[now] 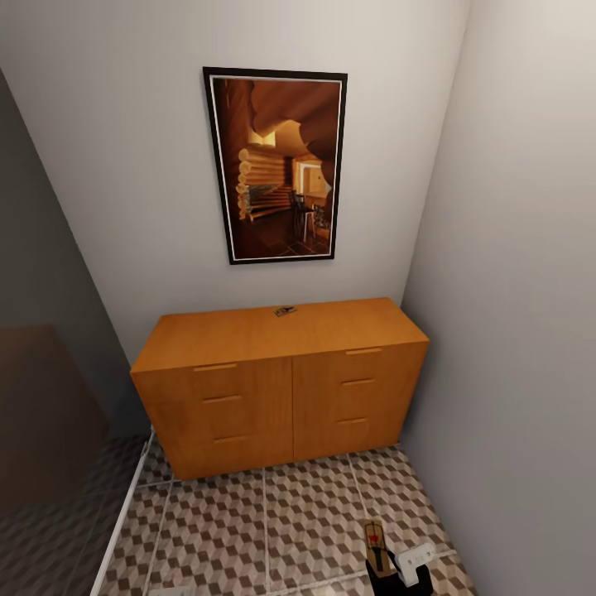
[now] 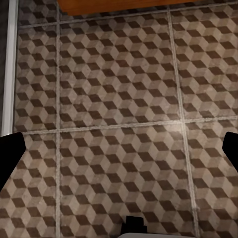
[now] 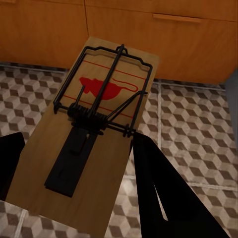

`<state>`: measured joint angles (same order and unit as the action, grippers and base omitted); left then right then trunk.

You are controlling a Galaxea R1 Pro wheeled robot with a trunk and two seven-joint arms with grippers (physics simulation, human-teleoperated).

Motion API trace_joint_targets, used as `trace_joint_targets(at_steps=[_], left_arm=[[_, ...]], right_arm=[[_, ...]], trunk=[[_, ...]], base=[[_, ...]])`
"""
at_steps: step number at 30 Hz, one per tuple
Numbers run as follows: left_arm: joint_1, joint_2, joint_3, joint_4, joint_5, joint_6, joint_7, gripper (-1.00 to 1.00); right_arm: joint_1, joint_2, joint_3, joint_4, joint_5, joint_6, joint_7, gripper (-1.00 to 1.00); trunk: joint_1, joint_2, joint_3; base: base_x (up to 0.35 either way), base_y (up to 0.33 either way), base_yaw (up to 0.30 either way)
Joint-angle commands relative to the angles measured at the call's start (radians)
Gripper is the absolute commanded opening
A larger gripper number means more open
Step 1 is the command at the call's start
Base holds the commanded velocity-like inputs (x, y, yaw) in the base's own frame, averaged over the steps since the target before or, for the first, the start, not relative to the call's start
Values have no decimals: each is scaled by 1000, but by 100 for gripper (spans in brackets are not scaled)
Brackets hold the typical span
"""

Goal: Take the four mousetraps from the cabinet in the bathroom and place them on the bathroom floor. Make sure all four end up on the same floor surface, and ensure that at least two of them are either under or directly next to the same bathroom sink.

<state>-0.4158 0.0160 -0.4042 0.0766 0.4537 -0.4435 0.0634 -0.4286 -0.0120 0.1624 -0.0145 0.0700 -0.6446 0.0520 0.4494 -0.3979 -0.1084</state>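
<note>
The orange-brown cabinet [image 1: 281,381] stands against the far wall with all its drawers closed. One mousetrap [image 1: 285,311] lies on its flat top near the back edge. Low on the right of the head view, my right gripper [image 1: 391,569] is shut on a second mousetrap [image 1: 374,540] above the cube-patterned bathroom floor [image 1: 273,530]. The right wrist view shows that mousetrap [image 3: 94,119] up close: a tan board with a black spring bar and a red mouse mark, clamped between dark fingers [image 3: 158,193]. My left gripper [image 2: 119,148] hangs open over bare floor [image 2: 119,99], with nothing between its fingers.
A framed picture [image 1: 276,165] hangs above the cabinet. A grey wall [image 1: 521,331] runs close along the right. On the left, a white strip [image 1: 124,513] divides the patterned tiles from a darker tiled patch [image 1: 41,538]. The cabinet's lower edge [image 2: 148,4] shows in the left wrist view.
</note>
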Motion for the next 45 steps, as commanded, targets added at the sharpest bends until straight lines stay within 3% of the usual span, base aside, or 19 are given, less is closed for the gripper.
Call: trace_joint_targets(at_steps=[1,11,16,17,21,23,26,31,32,35,40,41,45], left_arm=[[-1,-1,-8,3,3,-5,3,100],[-1,-6,-8,-1,3,-5,7,100],[-1,-28,-6,-15,-1,18,17,100],[-1,-29,-6,-32,-1,50,19,100],[-1,-15,-5,-216,-3,321,22,100],[-1,-3,-5,-288,-4,396,24,100],[-1,19,-5,-468,-5,557,26,100],[-1,32,-4,-721,-10,780,31,100],[-2,33,-4,-809,-15,861,44,100],[-4,34,-1,-954,-22,988,96,100],[-9,34,3,-1157,-26,1150,184,100],[-16,32,32,-1292,-27,1272,214,100],[-81,28,108,-1395,-27,1389,224,100]], right_arm=[[-1,0,-3,1,4,-3,1,-100],[-1,1,-3,1,4,0,0,-100],[-1,2,-3,1,4,14,2,-100],[-1,2,-3,1,4,22,4,-100],[-1,3,-3,1,4,58,8,-100],[-1,3,-3,1,4,61,9,-100],[-1,2,-3,1,4,66,9,-100],[-1,1,-3,1,4,67,9,-100],[-1,1,-3,1,4,68,9,-100],[-1,1,-3,1,4,68,9,-100],[-1,1,-3,1,4,68,9,-100],[-1,1,-3,1,4,69,9,-100],[-1,2,-3,1,4,69,9,-100]], trunk=[[1,-2,-2],[1,-2,-2],[1,-2,-2],[1,-2,-2],[1,-2,-2],[1,-2,-2],[1,-2,-2],[1,-2,-2],[1,-2,-2],[1,-2,-2],[1,-2,-2],[1,-2,-2],[1,-2,-2]], base=[[0,0,0],[0,0,0],[0,0,0],[0,0,0],[0,0,0],[0,0,0],[0,0,0],[0,0,0],[0,0,0],[0,0,0],[0,0,0],[0,0,0],[0,0,0]])
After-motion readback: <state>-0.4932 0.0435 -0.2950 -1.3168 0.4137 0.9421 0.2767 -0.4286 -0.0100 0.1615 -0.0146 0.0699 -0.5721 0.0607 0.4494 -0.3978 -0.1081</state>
